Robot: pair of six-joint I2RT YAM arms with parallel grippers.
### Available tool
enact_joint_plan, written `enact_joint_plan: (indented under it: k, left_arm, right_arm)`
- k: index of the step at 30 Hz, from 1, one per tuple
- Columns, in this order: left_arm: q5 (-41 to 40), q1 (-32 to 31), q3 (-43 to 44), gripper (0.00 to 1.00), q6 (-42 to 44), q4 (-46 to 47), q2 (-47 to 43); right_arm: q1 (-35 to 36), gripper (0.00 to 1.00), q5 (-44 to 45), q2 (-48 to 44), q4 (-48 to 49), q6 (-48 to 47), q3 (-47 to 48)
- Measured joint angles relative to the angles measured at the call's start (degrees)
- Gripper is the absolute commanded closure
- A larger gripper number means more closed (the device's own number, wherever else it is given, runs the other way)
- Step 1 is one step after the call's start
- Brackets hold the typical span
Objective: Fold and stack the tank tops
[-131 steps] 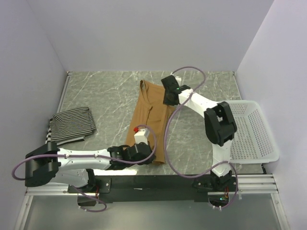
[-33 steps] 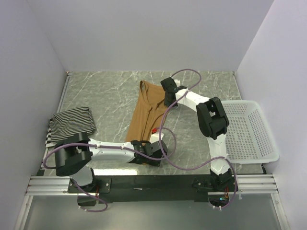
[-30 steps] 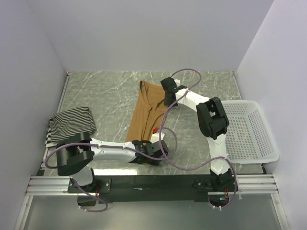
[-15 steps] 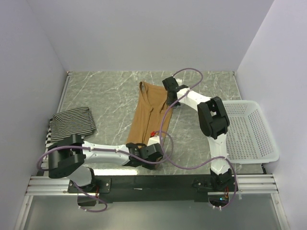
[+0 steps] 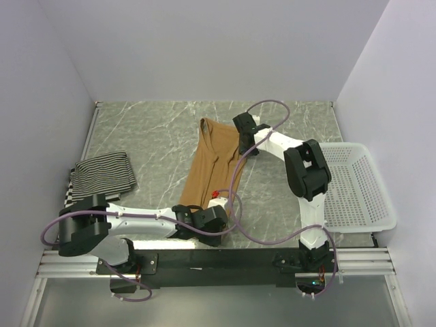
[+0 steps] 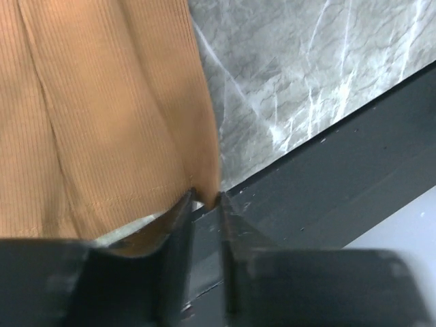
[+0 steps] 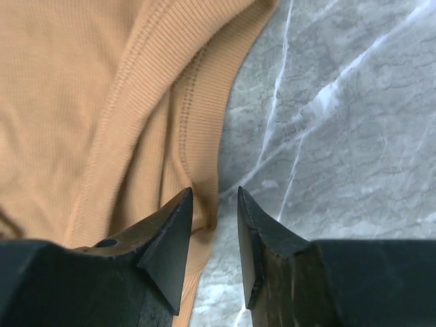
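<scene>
The tan-brown tank top [image 5: 214, 160] lies as a long narrow strip down the middle of the marble table. My left gripper [image 5: 206, 216] is at its near hem; in the left wrist view the jaws [image 6: 204, 197] stand a little open, with the hem corner [image 6: 206, 185] of the tan top [image 6: 102, 102] between the tips. My right gripper [image 5: 246, 136] sits at the far right edge, open [image 7: 214, 194], straddling the ribbed strap edge [image 7: 201, 122]. A folded thin-striped tank top [image 5: 102, 174] lies at the left, and bold black-and-white stripes [image 5: 69, 194] peek out under it.
A white mesh basket [image 5: 354, 191] stands at the right edge of the table. The dark front rail [image 5: 225, 259] runs along the near edge, close to the left gripper, and shows in the left wrist view [image 6: 327, 204]. Purple cables loop over both arms.
Both grippers have gone from shut to open. The left gripper has slid nearer along the hem. Since the earliest frame the tan top has stayed about as wide.
</scene>
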Motion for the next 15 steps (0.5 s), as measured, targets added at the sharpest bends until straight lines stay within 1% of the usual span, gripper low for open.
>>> enact_joint_plan:
  k: [3,5,10,15]
  left_arm:
    - [-0.55,-0.13,0.04,0.59,-0.68,-0.79,-0.83]
    - [-1.42,-0.17,0.07,0.57,-1.09,-1.25,-1.99]
    - [-4.31,1.11,0.07,0.6,-2.38,-2.16,-6.62]
    - [-6.08,6.64,0.04,0.62,-2.58,-2.4,-9.35]
  right_arm:
    - [-0.04,0.6,-0.17,-1.22,0.13,0.0,-0.04]
    - [-0.22,0.6,-0.24,-2.47,0.46,0.13,-0.04]
    - [-2.25,0.6,-1.51,-4.59,2.45,1.38,0.15]
    - [-4.96,0.61,-2.12,-3.65,2.71,2.64,2.89]
